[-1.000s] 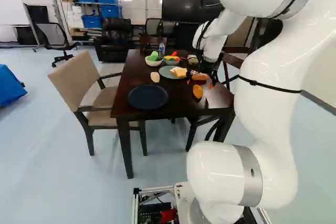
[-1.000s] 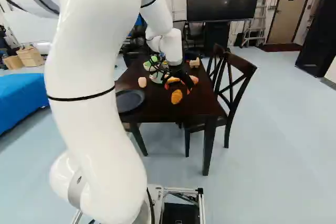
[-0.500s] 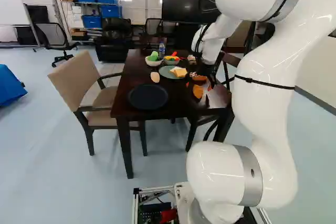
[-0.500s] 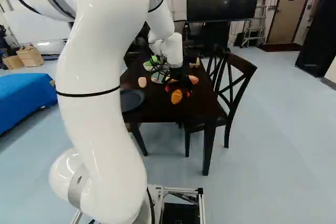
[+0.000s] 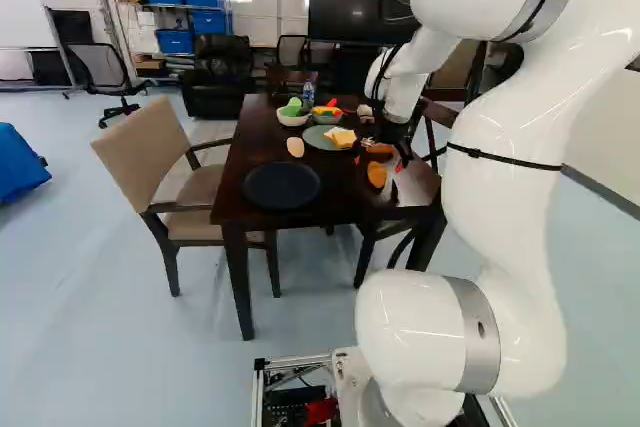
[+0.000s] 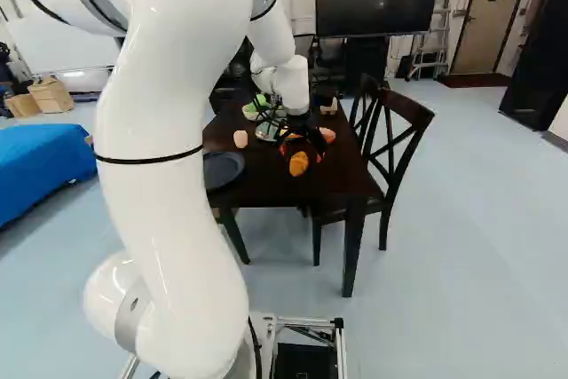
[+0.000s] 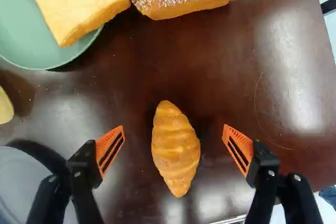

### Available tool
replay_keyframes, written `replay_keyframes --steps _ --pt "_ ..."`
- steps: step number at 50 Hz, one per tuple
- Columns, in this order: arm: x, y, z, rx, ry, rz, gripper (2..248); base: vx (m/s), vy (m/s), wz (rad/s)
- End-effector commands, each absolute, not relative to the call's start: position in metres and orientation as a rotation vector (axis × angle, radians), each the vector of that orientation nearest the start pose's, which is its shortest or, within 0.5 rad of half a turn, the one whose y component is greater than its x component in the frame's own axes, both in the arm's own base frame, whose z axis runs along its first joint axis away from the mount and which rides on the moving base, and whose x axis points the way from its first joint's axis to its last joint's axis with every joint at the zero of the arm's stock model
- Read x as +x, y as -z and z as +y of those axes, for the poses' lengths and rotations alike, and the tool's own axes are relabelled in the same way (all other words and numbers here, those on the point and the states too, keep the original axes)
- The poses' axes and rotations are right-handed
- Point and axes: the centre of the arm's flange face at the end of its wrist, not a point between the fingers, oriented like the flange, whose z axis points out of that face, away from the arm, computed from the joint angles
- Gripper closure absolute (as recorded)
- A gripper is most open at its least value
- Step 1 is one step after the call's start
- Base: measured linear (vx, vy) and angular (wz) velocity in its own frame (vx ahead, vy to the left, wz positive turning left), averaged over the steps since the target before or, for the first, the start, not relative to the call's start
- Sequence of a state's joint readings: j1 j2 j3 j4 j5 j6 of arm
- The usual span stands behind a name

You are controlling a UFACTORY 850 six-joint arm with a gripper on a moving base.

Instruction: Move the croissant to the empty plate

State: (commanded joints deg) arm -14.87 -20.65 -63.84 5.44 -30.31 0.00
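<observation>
In the left base view, from left to right, a wheeled office chair (image 5: 104, 72) is seen on the pale floor (image 5: 90, 237), then a beige armchair (image 5: 150, 147) beside the dark wooden table (image 5: 345, 199). On the tabletop, the dark round plate (image 5: 282, 185) is set left of the croissant (image 7: 176, 148), which is flanked, ungripped, by the gripper's (image 6: 301, 151) widely parted fingers. Farther right, a cross-backed wooden chair (image 6: 410, 106) is placed.
</observation>
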Motion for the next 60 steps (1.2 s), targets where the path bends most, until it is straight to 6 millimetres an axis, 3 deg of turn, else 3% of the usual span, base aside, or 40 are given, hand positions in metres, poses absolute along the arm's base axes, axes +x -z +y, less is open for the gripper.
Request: replay_keyframes --steps 16,17,27,28,32,33,37,38,60 --pt "0.5409 -0.4334 -0.1392 -3.050 0.355 0.517 4 0.000 0.000 0.000" --pt "0.5409 -0.4334 -0.1392 -3.050 0.355 0.517 16 0.000 0.000 0.000" --pt "0.5409 -0.4334 -0.1392 -3.050 0.355 0.517 28 0.000 0.000 0.000" --pt "0.5409 -0.4334 -0.1392 -3.050 0.355 0.517 41 0.000 0.000 0.000" --pt "0.5409 -0.4334 -0.1392 -3.050 0.355 0.517 41 0.000 0.000 0.000" --pt "0.5409 -0.4334 -0.1392 -3.050 0.355 0.517 53 0.000 0.000 0.000" --pt "0.5409 -0.4334 -0.1392 -3.050 0.355 0.517 53 0.000 0.000 0.000" --pt "0.5409 -0.4334 -0.1392 -3.050 0.355 0.517 65 0.000 0.000 0.000" --pt "0.5393 -0.4331 -0.1388 -3.054 0.325 0.512 68 0.000 0.000 0.000"
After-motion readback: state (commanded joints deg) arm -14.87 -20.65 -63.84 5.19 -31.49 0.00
